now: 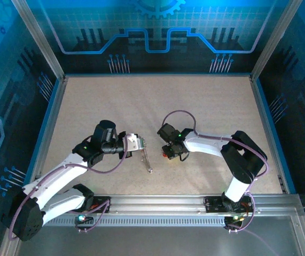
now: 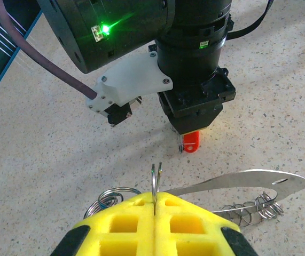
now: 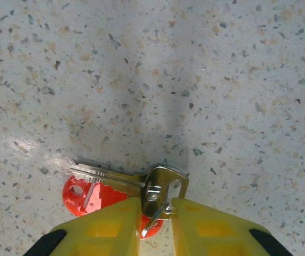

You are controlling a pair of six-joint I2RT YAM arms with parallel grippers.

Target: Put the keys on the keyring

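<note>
Left fingers (image 2: pixel 136 205) on keyring (image 2: pixel 153 184); keys (image 3: pixel 141 186) rightward

Two arms, left arm (image 1: pixel 61 177) and right arm (image 1: pixel 208 144): white shells on the links, black housings at the joints. Along each, a purple cable (image 2: pixel 75 80), looped between links. On the black wrist housing, a small green light (image 2: pixel 104 29); below it a white bracket (image 2: pixel 133 80) fixed with dark screws. On the left gripper (image 2: pixel 155 198) and right gripper (image 3: pixel 156 213), blocky yellow tips, square-recessed, black at the outer corners.
</note>
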